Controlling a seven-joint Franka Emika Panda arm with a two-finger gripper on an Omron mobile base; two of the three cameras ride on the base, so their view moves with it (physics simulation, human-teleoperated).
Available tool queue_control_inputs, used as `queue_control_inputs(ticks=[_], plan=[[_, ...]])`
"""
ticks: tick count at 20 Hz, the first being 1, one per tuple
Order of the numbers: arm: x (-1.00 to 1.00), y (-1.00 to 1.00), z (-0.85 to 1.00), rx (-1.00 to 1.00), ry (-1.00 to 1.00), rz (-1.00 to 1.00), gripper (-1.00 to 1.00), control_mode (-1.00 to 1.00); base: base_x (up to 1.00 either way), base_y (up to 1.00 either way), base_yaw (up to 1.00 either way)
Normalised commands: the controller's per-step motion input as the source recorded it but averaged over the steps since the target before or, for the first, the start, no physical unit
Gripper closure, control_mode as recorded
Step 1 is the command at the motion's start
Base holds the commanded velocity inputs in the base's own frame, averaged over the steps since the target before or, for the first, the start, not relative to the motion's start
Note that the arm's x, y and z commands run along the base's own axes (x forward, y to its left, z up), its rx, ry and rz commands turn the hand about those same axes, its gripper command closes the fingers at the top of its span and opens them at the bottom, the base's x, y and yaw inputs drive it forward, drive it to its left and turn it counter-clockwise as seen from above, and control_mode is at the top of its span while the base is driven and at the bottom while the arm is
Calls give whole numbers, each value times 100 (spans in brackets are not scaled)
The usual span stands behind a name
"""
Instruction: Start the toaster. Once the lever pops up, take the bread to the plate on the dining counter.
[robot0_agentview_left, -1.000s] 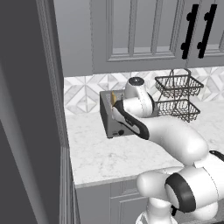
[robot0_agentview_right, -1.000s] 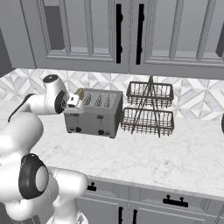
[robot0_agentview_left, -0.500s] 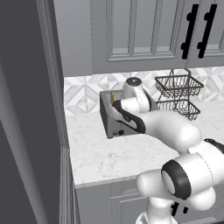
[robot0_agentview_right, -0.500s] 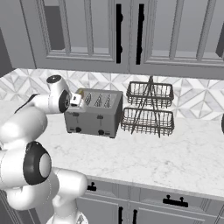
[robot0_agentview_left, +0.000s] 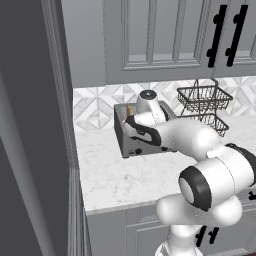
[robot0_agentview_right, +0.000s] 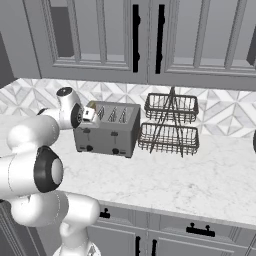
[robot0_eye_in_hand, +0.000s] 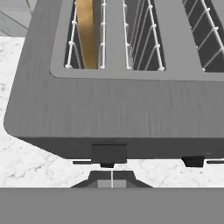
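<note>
The grey toaster (robot0_agentview_right: 107, 134) stands on the marble worktop against the tiled wall, also seen as the toaster (robot0_agentview_left: 131, 142) and from above as the toaster (robot0_eye_in_hand: 118, 109). The bread (robot0_eye_in_hand: 89, 35) sits down in its leftmost slot, and its golden edge shows as the bread (robot0_agentview_left: 129, 111). My gripper (robot0_eye_in_hand: 112, 177) is shut and empty. It hovers over the toaster's front edge, directly in line with the left black lever (robot0_eye_in_hand: 108, 153). The second lever (robot0_eye_in_hand: 193, 161) lies to the right. My gripper (robot0_agentview_right: 89, 114) is at the toaster's top left corner. The plate and the dining counter are out of view.
A two-tier black wire basket (robot0_agentview_right: 170, 125) stands right of the toaster, also seen as the basket (robot0_agentview_left: 202, 102). Grey upper cabinets (robot0_agentview_right: 145, 40) hang above. A tall dark panel (robot0_agentview_left: 30, 125) bounds the worktop on the left. Bare marble (robot0_agentview_right: 175, 175) spreads in front.
The hand has shifted slightly left over the toaster's front edge, and the arm's elbow has risen. The gripper stays shut; the toaster and bread have not moved.
</note>
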Motion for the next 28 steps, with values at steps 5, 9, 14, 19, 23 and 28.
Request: queue_control_inputs(ticks=[5, 9, 14, 19, 23, 28], plan=[[31, 4, -27, 0, 0, -1, 100, -100, 0, 0, 0], [33, 0, -30, 0, 0, -1, 100, -100, 0, 0, 0], [24, 0, -40, -2, 0, -1, 100, -100, 0, 0, 0], [1, 0, -72, -6, -1, -5, 100, -100, 0, 0, 0], [1, 0, -91, -10, -3, -7, 100, -100, 0, 0, 0], [1, -2, -99, -4, 0, -9, 100, -100, 0, 0, 0]])
